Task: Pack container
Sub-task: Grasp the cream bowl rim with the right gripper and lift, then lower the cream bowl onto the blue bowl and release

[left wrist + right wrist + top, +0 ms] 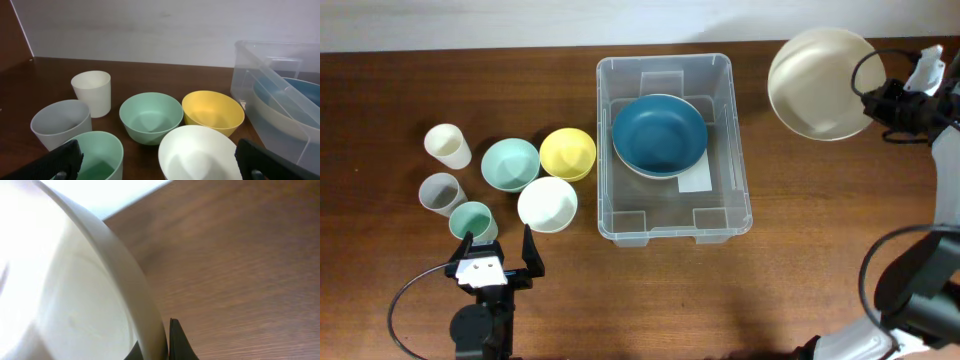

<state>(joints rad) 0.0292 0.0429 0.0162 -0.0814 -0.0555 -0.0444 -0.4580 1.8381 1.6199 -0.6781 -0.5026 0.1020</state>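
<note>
The clear plastic container (667, 222) stands at the table's middle with a blue bowl (659, 134) inside it; it also shows at the right of the left wrist view (260, 65). My right gripper (876, 103) is shut on the rim of a large cream bowl (820, 82), held in the air right of the container; the right wrist view shows the rim (125, 275) pinched between my fingers (162, 342). My left gripper (500, 252) is open and empty, just in front of a white bowl (547, 203) and a green cup (472, 220).
Left of the container stand a yellow bowl (568, 152), a mint bowl (510, 163), a cream cup (447, 145) and a grey cup (441, 192). The left wrist view shows the white bowl (200, 155), green cup (97, 152), mint bowl (150, 117) and yellow bowl (212, 112).
</note>
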